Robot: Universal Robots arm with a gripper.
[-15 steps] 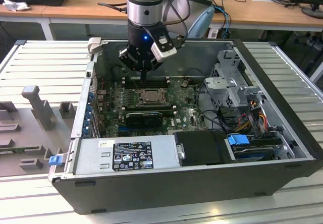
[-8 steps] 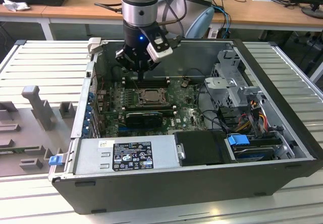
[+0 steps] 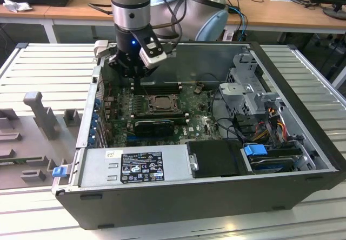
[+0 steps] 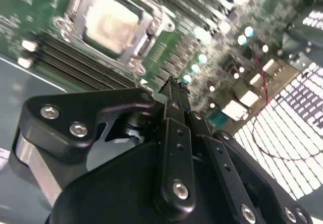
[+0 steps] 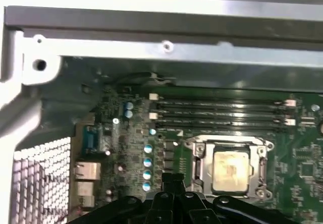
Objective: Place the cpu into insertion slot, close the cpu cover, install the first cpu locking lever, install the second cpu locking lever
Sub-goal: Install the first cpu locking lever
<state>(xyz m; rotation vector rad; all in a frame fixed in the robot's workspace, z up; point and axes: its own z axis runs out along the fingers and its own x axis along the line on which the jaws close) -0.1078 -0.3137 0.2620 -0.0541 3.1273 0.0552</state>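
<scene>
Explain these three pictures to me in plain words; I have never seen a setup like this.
The exterior view looks from off the arm at an open computer case lying on a slatted metal table. A grey robot arm reaches down into the case, ending in a black gripper above the green motherboard.

The other two pictures come from cameras riding near the arm's wrist, looking along the gripper at the board.

In both wrist views the cpu, a pale metal square, sits in the insertion slot, with the cpu cover lying as a metal frame around it. Beside it run the long black memory slots.

The gripper's fingers are shut with nothing between them, beside the socket and not touching it.
</scene>
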